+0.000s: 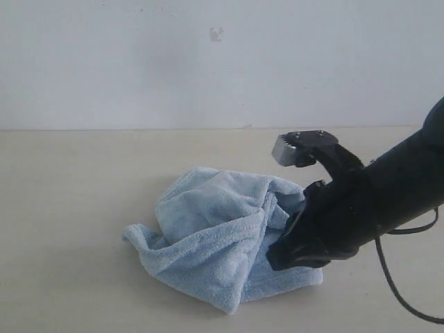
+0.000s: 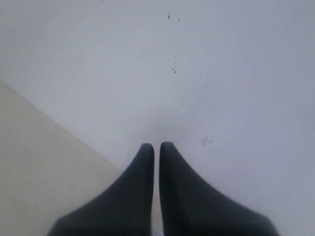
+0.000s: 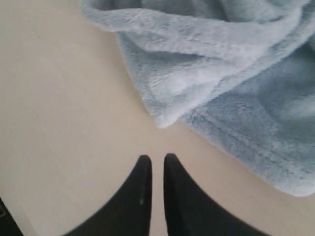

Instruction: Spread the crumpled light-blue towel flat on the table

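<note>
right end effector (image 3: 157, 158) has its two dark fingers drawn together, with only a sliver of gap and nothing between them. it hangs over bare bench (image 3: 59, 123), just short of a folded corner of the towel (image 3: 236, 88). left end effector (image 2: 156, 146) is likewise closed and empty, pointing at the pale wall (image 2: 206, 73), and does not show in the exterior view. the towel lies as a crumpled light-blue heap on the cream bench, about midway across and toward the near edge, with my right arm over its right side. it looks soft, light and floppy, with a fluffy pile, so i judge it will sag and drag rather than slide stiffly and needs lifting by an edge. the best hold looks like the stitched hem at the protruding corner nearest my right fingers, once they are opened.
</note>
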